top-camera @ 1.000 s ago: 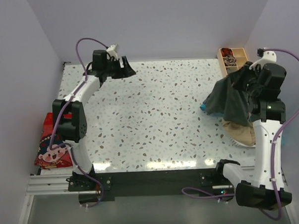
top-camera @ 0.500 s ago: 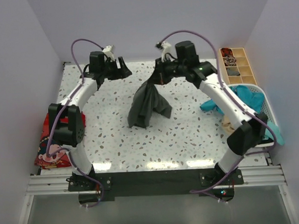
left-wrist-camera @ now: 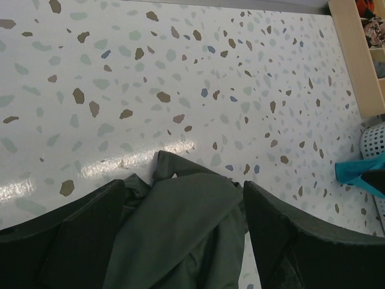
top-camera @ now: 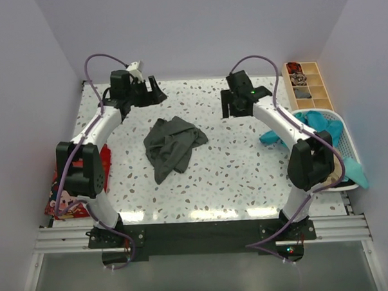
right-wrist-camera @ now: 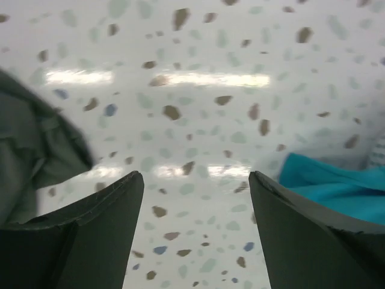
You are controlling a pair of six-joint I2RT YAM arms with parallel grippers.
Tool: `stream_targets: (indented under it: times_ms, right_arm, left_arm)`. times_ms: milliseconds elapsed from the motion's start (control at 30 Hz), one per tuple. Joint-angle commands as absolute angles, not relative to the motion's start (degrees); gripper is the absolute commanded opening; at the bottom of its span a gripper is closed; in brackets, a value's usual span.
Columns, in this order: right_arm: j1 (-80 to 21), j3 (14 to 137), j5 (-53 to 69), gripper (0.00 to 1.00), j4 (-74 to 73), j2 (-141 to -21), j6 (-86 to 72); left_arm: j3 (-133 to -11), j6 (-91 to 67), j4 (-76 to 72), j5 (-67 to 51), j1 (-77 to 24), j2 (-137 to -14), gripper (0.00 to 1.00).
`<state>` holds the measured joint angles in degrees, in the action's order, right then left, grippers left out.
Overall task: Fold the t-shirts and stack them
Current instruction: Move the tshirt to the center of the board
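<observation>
Lying crumpled at centre frame on the speckled tabletop (top-camera: 246, 162), the plain dark grey-green cloth t-shirt (top-camera: 173, 145) apparently awaits flattening, so left gripper (top-camera: 154, 92) and right gripper (top-camera: 237, 109) hover beyond it, fingers apart, empty.

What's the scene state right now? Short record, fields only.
dark grey-green shirt: crumpled heap on the table, unfolded, not held
left gripper: open, empty, just beyond the shirt
right gripper: open, empty, over bare table
teal shirt: hanging out of the white basket
red shirt: on the table's left edge
</observation>
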<state>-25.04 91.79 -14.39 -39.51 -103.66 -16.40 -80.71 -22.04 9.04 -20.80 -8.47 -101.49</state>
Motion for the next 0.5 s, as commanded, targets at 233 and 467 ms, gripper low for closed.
stream_targets:
  times_ms: [233,467]
  right_arm:
    - [-22.7,79.9,-45.5,0.8,-48.5,-101.7,-21.3]
    - [-21.5,76.3,-53.6,0.84,-50.4,-102.3,-23.1]
  left_arm:
    - [-80.5,-22.8,4.7,-25.4,-9.2,-104.3,0.83]
    - [-80.6,-22.2,4.7,-25.8,-9.4,-105.3,0.83]
